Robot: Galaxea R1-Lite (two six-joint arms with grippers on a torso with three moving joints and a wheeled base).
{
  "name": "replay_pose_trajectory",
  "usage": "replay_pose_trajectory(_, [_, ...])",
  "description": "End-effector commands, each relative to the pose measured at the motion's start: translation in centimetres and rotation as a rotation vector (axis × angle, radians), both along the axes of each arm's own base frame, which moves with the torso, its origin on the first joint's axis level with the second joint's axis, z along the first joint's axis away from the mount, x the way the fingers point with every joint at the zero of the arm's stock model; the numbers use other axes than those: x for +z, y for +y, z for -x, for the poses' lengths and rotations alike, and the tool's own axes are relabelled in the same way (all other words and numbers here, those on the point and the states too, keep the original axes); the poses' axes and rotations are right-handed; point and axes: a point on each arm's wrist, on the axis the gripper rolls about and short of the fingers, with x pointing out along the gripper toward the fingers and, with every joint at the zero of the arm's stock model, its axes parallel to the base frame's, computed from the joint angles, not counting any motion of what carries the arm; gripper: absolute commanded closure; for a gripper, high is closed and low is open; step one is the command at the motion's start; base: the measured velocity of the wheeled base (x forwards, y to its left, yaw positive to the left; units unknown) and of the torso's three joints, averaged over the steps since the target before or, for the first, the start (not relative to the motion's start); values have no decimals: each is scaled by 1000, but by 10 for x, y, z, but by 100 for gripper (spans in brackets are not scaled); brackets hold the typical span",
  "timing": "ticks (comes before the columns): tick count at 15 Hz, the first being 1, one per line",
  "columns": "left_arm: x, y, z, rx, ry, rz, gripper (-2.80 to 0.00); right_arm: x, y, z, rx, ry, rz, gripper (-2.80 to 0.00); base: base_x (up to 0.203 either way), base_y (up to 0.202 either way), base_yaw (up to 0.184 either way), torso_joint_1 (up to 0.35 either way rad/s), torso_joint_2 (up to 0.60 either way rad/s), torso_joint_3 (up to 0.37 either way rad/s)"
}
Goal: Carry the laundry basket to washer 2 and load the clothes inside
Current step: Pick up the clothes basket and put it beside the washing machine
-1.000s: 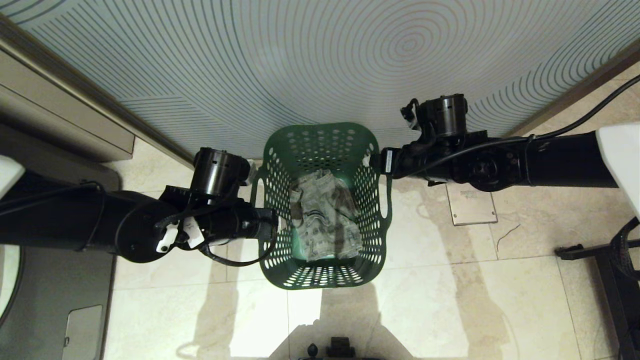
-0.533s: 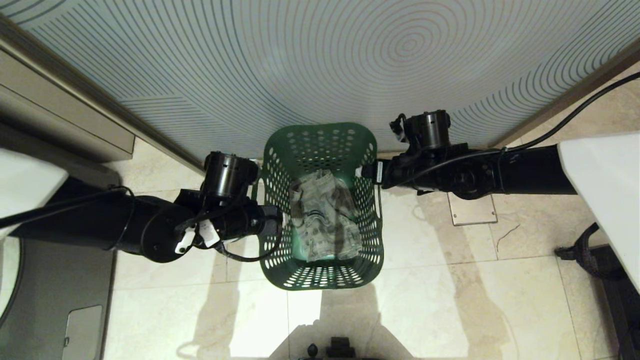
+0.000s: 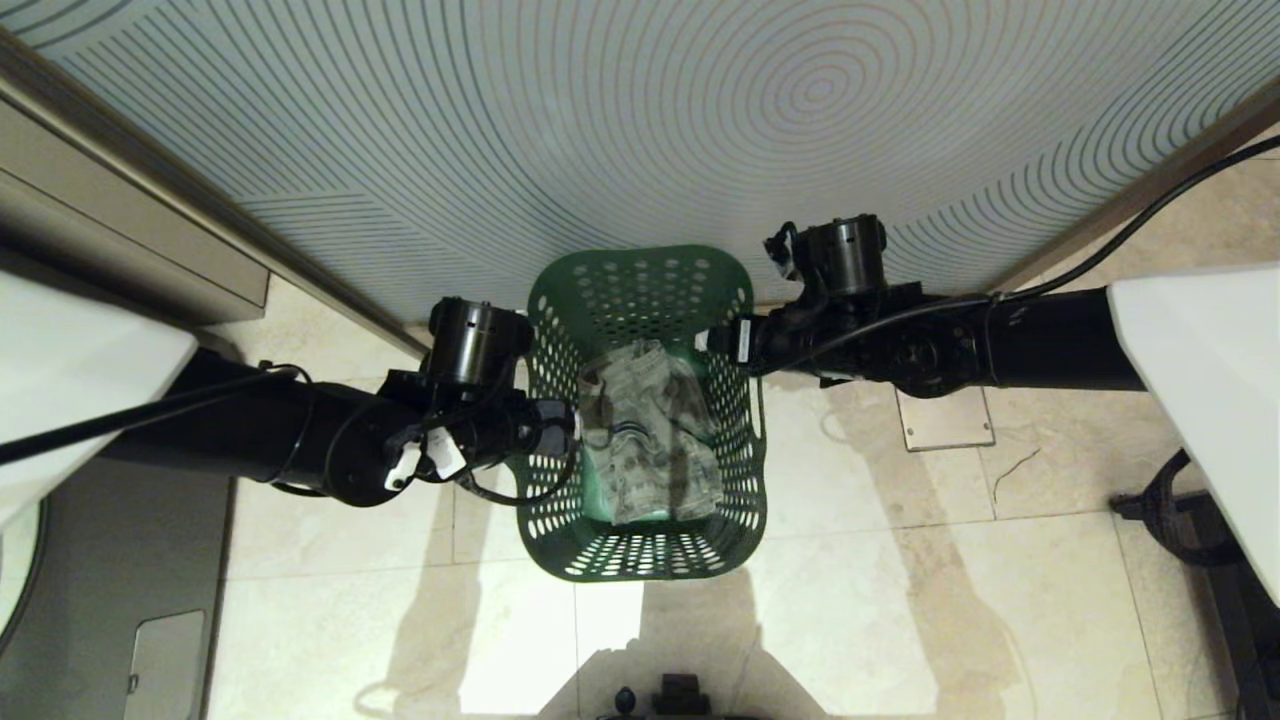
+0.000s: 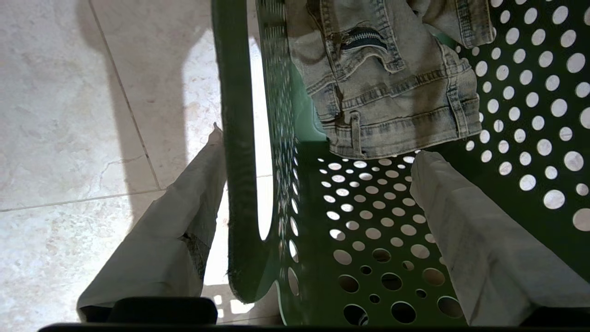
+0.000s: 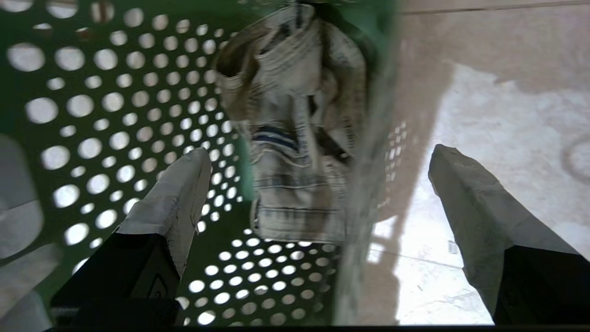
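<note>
We see the laundry basket on the floor between our grippers, its left wall between our left gripper fingers, its right wall between our right gripper fingers, jeans inside.

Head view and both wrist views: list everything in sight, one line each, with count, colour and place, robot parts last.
laundry basket: one, green, perforated, on the tiled floor in the middle, between the two arms.
jeans: one pair, pale washed denim, crumpled on the basket bottom.
floor plate: one, grey metal, set in the tiles to the right of the basket.
patterned panel: one, pale blue-grey with curved lines, beyond the basket.
floor: cream tiles, all around the basket.
left end effector: one, pale pads, open, astride the basket's left rim.
right end effector: one, pale pads, open, astride the basket's right rim.
</note>
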Motion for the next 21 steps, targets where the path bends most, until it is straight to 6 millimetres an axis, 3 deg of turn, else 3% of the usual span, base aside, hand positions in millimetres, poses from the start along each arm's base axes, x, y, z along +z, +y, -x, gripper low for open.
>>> replay_pose_trajectory(1, [2,0,0,3,-6,3,-280,9,4,7,14,-11,-8,-280,0,0,0,0,0,0])
replay_pose_trajectory(8, [8,5,2,29,-19,-4,-280,17,23,27,51,29,-57,-280,0,0,0,0,0,0])
replay_pose_trajectory(14, [8,5,3,20,-22,-20,-280,5,33,37,57,110,-74,-280,0,0,0,0,0,0])
replay_pose_trajectory(17, [8,4,3,18,-21,-20,-280,9,33,40,59,103,-81,-280,0,0,0,0,0,0])
replay_pose_trajectory(21, [-2,1,0,12,2,-26,-280,-11,29,39,44,154,-49,-280,0,0,0,0,0,0])
